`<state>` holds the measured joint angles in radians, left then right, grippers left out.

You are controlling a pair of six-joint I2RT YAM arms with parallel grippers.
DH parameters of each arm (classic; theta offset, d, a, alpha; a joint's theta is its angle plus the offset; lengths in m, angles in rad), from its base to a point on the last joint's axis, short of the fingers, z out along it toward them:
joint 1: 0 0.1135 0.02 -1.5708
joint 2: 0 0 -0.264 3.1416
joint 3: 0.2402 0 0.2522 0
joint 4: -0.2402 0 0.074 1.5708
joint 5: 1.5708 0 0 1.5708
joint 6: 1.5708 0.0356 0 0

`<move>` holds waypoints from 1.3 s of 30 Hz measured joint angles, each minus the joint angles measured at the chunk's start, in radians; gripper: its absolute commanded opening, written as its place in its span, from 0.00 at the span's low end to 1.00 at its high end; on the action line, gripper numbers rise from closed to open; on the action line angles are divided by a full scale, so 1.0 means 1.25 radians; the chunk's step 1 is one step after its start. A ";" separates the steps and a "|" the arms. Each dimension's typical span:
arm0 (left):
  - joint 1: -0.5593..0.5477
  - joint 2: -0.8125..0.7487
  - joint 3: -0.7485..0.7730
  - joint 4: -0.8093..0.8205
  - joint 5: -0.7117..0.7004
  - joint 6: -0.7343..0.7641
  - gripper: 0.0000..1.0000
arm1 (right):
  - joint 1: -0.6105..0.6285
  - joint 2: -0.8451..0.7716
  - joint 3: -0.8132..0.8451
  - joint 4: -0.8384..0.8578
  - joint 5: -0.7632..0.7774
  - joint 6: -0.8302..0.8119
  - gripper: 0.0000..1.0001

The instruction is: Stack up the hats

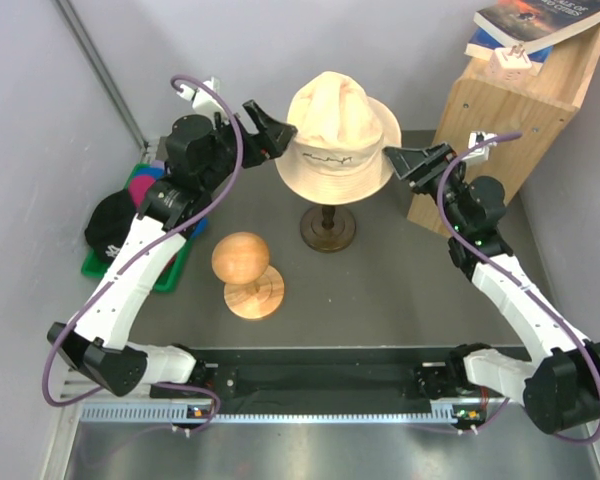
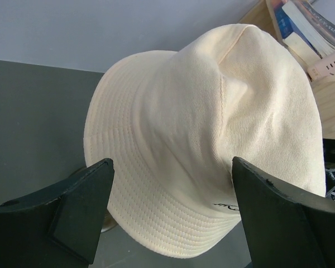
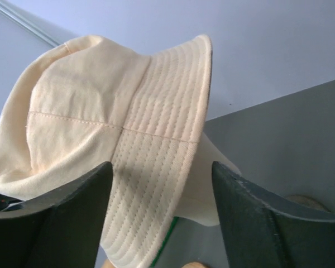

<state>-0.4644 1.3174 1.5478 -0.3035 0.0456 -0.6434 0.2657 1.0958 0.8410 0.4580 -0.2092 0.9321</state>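
Top external view: the dark table [image 1: 380, 290] carries a tall wooden box [image 1: 500, 120] at its far right corner, with books [image 1: 540, 20] and a white power strip [image 1: 510, 65] on top of it. A cream bucket hat [image 1: 330, 135] sits at the middle of the far edge, draped over a dark stand [image 1: 328, 228] with a round foot; a small dark logo shows on its crown. At the left edge lies a green bin [image 1: 92, 266] holding a black cap [image 1: 110, 225] with a white logo and a magenta cap [image 1: 140, 188], with a bit of blue cloth beside it; the left arm covers part of the bin. A bare wooden head form [image 1: 242, 260] stands upright on its round base, nearer than the stand and to its left, apart from it.

The left gripper [image 1: 283, 138] is at the left rim of the cream bucket hat, jaws wide apart; its wrist view shows the brim filling the gap between both fingers, and contact cannot be told. The right gripper [image 1: 395, 162] is at the right rim, jaws also apart, the brim showing face-on between its fingers.
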 measured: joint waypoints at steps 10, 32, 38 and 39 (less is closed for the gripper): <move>0.016 0.000 0.000 0.003 0.011 -0.007 0.91 | 0.000 0.014 -0.002 0.058 0.004 0.049 0.00; 0.047 -0.011 -0.025 -0.022 -0.011 0.027 0.92 | 0.001 0.080 -0.018 -0.076 0.113 0.066 0.00; 0.058 -0.009 -0.026 -0.022 -0.015 0.037 0.93 | 0.007 0.085 -0.018 -0.085 0.146 0.050 0.00; 0.061 -0.009 -0.026 -0.024 -0.016 0.038 0.93 | 0.009 0.084 -0.018 -0.085 0.148 0.045 0.01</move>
<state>-0.3882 1.3067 1.5154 -0.3332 0.0257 -0.5953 0.2768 1.2003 0.8185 0.3515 -0.0246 0.9886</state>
